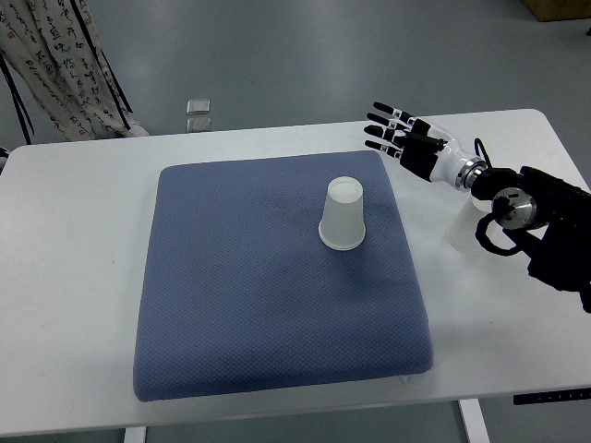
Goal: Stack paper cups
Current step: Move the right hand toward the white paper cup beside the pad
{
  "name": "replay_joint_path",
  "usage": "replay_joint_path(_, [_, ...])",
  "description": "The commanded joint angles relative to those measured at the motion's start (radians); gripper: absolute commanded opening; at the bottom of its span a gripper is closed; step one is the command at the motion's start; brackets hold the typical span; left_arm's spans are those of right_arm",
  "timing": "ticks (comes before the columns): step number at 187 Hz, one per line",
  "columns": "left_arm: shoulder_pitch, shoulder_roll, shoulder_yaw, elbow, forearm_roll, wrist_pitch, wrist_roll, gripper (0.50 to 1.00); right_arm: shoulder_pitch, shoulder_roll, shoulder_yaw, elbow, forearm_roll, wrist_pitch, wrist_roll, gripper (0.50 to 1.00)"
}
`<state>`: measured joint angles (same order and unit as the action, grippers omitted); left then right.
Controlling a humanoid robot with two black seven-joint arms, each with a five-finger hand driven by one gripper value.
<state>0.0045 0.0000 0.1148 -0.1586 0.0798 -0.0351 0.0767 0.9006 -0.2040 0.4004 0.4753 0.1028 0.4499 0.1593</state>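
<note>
Only text: dark brush-style script on white cloth [65, 69] at far left, too small to read; no other labels/nos.

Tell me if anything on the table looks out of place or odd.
Nothing is spilled or damaged. One cup stands upside down on the blue pad. A second cup sits off the pad on the table, partly hidden behind the right arm, whose hand hangs open.
</note>
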Motion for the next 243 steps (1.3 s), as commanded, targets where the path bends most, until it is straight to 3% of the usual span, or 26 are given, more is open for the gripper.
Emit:
replay_joint_path(1, [0.0,0.0,0.0,0.001,0.0,0.0,0.0,1.0,-0.003,0.006,0.0,0.0,0.0,0.0,0.0,0.917])
replay_joint_path(133, [-0.003,0.0,0.002,0.002,0.0,0.001,0.0,1.0,0.011,-0.072,-0.009,0.0,-0.031,0.009,0.011,0.917])
replay_joint_path(204, [-0.001,0.0,0.002,0.002,0.0,0.001,0.0,1.0,0.075,-0.141,-0.025,0.005,-0.262,0.013,0.025,0.915])
replay_joint_path(243, [-0.001,0.0,0.002,0.002,0.0,0.001,0.0,1.0,0.126,-0.175,-0.026,0.016,-0.529,0.023,0.025,0.915])
